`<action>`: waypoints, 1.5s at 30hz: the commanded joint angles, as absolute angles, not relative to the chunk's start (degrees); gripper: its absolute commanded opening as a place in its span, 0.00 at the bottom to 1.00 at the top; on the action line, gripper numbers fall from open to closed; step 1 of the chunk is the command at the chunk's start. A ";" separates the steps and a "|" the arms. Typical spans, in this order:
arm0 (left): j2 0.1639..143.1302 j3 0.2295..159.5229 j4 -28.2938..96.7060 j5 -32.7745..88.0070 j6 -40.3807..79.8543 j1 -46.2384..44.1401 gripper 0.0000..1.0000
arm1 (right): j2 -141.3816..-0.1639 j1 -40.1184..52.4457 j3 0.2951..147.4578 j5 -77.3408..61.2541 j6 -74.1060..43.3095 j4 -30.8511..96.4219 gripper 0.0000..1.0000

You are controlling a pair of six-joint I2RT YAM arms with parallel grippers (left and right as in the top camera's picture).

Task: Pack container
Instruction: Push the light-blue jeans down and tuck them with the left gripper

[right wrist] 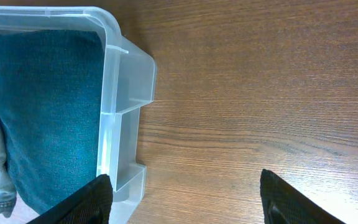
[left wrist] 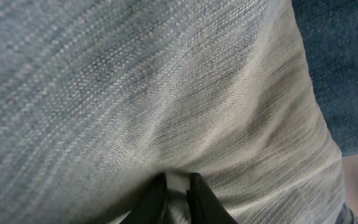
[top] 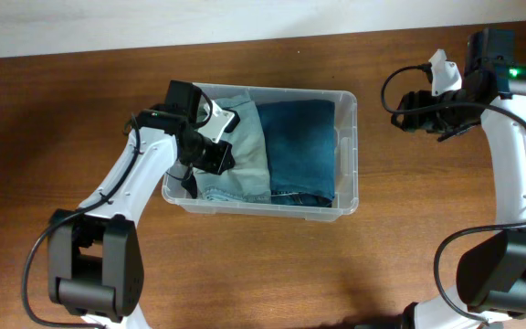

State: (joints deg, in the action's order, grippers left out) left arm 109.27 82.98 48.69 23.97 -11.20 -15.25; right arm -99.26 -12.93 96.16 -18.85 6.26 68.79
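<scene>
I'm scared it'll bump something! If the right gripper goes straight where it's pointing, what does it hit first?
Most likely the bare wooden table, just beside the container. The right gripper is open and points down at the wood, nothing between.

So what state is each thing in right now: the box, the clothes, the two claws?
container: open, no lid, upright on the table, holding both jeans.
light jeans: folded, inside, pinched by the left gripper.
dark jeans: folded, inside beside them, untouched.
left gripper: shut on a fold of light jeans.
right gripper: open, empty, over the table.
</scene>
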 commanded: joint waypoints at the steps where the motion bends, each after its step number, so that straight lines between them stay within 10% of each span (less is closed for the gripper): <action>1: 109.75 83.64 48.51 13.45 -11.88 -14.85 0.21 | -97.60 -12.80 97.08 -18.33 6.66 68.82 0.69; 8: 98.41 86.43 50.65 11.49 -10.55 -14.85 0.39 | -97.60 -12.78 97.08 -17.82 6.63 68.82 0.70; 22: 95.66 86.24 70.72 9.78 -5.80 -14.96 0.28 | -97.60 -12.78 97.08 -17.32 6.63 68.79 0.70; 42: 95.90 74.39 57.82 9.15 -4.32 -14.96 0.29 | -97.60 -12.78 97.08 -17.32 6.63 68.86 0.69; 45: 95.85 75.07 53.87 8.95 -4.32 -14.96 0.47 | -97.60 -12.78 97.08 -17.32 6.63 68.95 0.70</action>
State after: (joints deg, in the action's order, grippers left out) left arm 95.48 75.31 56.18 9.82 -4.75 -15.00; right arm -99.24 -12.93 96.16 -17.80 6.28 68.82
